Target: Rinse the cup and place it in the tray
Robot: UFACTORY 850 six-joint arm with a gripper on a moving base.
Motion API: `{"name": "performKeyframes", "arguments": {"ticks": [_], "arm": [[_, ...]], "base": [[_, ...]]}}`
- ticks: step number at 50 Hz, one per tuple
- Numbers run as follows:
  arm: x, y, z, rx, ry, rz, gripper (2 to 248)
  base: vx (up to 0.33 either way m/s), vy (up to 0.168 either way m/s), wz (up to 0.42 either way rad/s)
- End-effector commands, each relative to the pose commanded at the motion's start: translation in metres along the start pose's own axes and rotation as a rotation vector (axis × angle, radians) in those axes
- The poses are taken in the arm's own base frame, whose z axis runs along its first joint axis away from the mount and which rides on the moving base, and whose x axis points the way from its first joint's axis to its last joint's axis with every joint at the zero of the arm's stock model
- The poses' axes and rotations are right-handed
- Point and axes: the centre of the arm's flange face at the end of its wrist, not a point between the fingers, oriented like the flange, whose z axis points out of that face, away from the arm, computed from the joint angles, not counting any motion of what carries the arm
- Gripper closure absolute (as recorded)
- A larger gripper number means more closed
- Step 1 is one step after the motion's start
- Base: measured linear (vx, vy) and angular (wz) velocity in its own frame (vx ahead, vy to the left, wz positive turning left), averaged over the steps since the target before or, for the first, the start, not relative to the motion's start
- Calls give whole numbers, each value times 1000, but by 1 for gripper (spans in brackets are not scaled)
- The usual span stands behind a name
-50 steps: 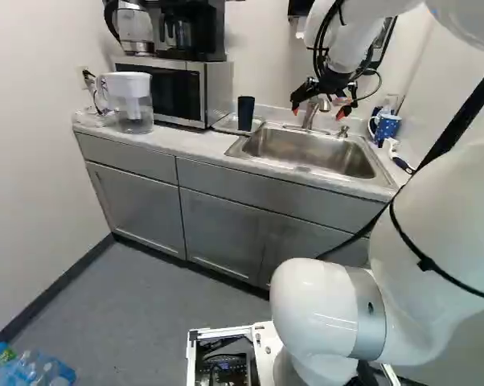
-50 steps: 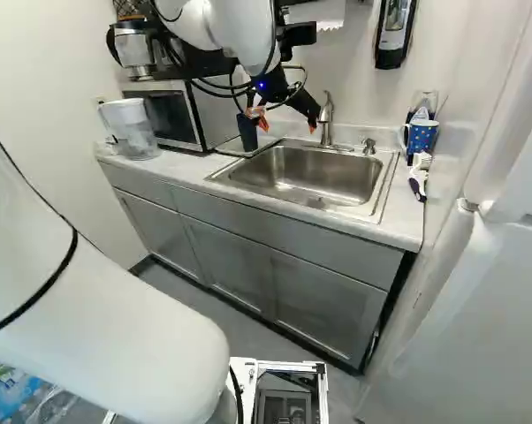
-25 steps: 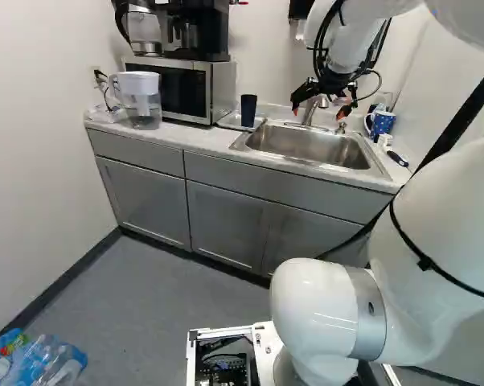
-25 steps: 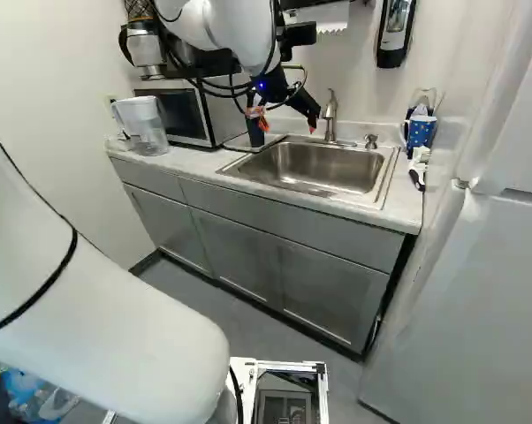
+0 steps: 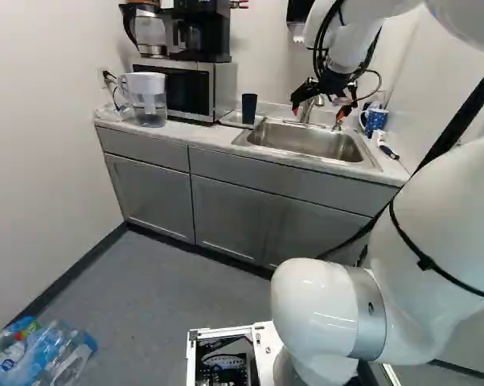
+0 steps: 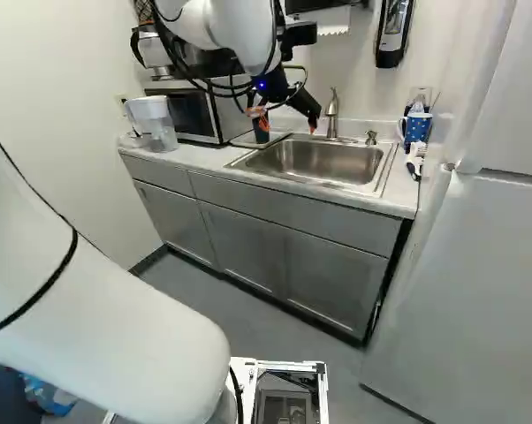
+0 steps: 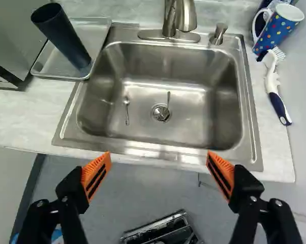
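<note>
My gripper (image 5: 317,111) hangs by the sink in the left base view. From the wrist, the gripper (image 7: 159,156) stands open, nothing between its orange pads, with the sink (image 7: 158,109) ahead. A dark, tall cup (image 7: 63,36) stands on the shallow metal tray (image 7: 85,31) beside the sink, apart from the gripper. The tap (image 7: 179,18) rises behind the basin. Across the sink from the tray is a blue dotted mug (image 7: 277,29); the right base view also shows this mug (image 6: 417,129).
A white brush (image 7: 273,86) lies by the mug. Spoons lie in the basin near the drain. A microwave (image 5: 190,90) and a water pitcher (image 5: 149,100) stand beyond the tray. Counter front (image 5: 226,178), fridge side (image 6: 478,291) and floor bottles (image 5: 45,354) are around.
The base has moved: the counter appears smaller and farther off in both base views, its pitcher end shifted rightward. The arm keeps its pose over its lowest joint, and the gripper stays open.
</note>
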Motion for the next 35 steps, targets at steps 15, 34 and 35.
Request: {"name": "performKeyframes", "arguments": {"ticks": [15,34,35], "arm": [[0,0,0,0,0,0,3],[0,0,0,0,0,0,3],[0,0,0,0,0,0,3]], "base": [[-107,67,3],[-110,82,-9],[-115,76,-119]]}}
